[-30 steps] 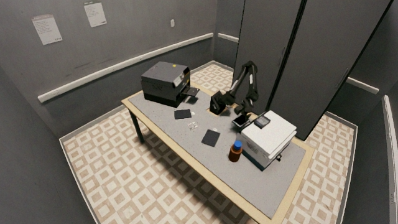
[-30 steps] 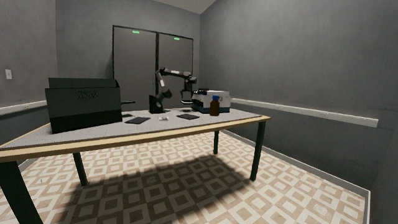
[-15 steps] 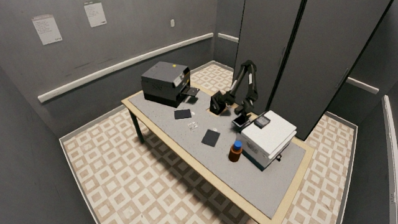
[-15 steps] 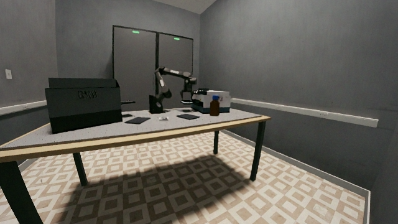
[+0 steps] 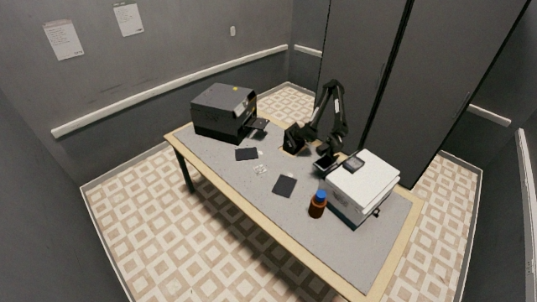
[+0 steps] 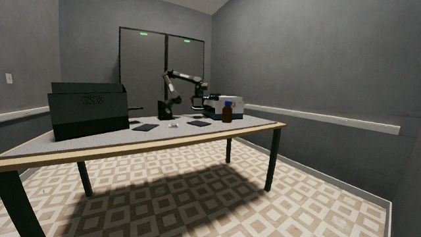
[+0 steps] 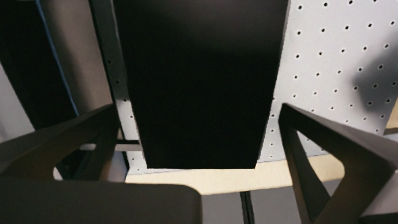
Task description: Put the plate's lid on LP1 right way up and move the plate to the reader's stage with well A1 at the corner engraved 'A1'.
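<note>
Fingers wide open at the dispenser's stage, nothing gripped

So, left to right from the top: the dark reader (image 5: 220, 111) (image 6: 90, 110) is parked at the far end of the surface (image 5: 252, 193) (image 6: 184, 135), with its stage (image 5: 257, 123) (image 6: 135, 108) stuck out. Next up, a dark flat pad (image 5: 246, 153) (image 6: 145, 127), a small pale piece (image 5: 260, 169) (image 6: 173, 125) and a second dark pad (image 5: 284, 185) (image 6: 198, 123); their names can't be read. The arm (image 5: 331, 90) (image 6: 184, 77) is bent over toward the white dispenser (image 5: 362, 178) (image 6: 220, 105). The brown bottle (image 5: 316, 208) (image 6: 227, 114), blue-capped and upright, is seen near it. At the dispenser's side, the end effector (image 5: 325, 160) (image 6: 197, 103) (image 7: 198, 112) is spread wide around a dark rectangular shape (image 5: 325, 164) (image 6: 197, 108) (image 7: 200, 135) at the stage. That's where the plate is seen, though lid and plate can't be told apart.

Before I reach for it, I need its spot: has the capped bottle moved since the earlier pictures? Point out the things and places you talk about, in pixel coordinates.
No; the bottle (image 5: 317, 207) (image 6: 227, 114) stands in the same place beside the white machine (image 5: 363, 176) (image 6: 237, 101).
</note>
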Available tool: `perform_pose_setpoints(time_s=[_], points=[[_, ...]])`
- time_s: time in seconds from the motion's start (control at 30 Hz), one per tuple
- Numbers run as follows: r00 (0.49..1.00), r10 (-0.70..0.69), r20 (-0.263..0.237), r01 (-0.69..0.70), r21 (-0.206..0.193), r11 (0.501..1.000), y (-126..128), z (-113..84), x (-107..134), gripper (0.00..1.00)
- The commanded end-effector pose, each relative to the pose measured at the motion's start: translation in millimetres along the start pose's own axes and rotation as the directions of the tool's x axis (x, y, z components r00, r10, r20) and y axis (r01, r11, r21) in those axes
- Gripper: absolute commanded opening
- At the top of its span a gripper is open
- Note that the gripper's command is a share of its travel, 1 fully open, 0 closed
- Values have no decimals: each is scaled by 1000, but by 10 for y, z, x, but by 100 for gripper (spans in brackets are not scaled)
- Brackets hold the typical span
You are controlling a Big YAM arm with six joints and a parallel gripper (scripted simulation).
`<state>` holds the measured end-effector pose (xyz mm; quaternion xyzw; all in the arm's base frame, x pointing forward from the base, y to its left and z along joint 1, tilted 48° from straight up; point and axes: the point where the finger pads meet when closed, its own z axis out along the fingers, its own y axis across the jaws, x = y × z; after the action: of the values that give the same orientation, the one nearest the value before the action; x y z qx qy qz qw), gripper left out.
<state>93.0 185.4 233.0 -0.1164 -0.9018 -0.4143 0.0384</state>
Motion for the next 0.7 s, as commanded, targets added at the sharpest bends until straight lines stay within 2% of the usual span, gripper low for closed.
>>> perform_pose_setpoints(time_s=[0.0,0.53,0.67], points=[[1000,4,9,-4,-9,1000,13,19,4,100],[1000,-7,5,7,2,1000,22,-19,-16,100],[1000,-13,14,13,-11,1000,42,-57,0,100]])
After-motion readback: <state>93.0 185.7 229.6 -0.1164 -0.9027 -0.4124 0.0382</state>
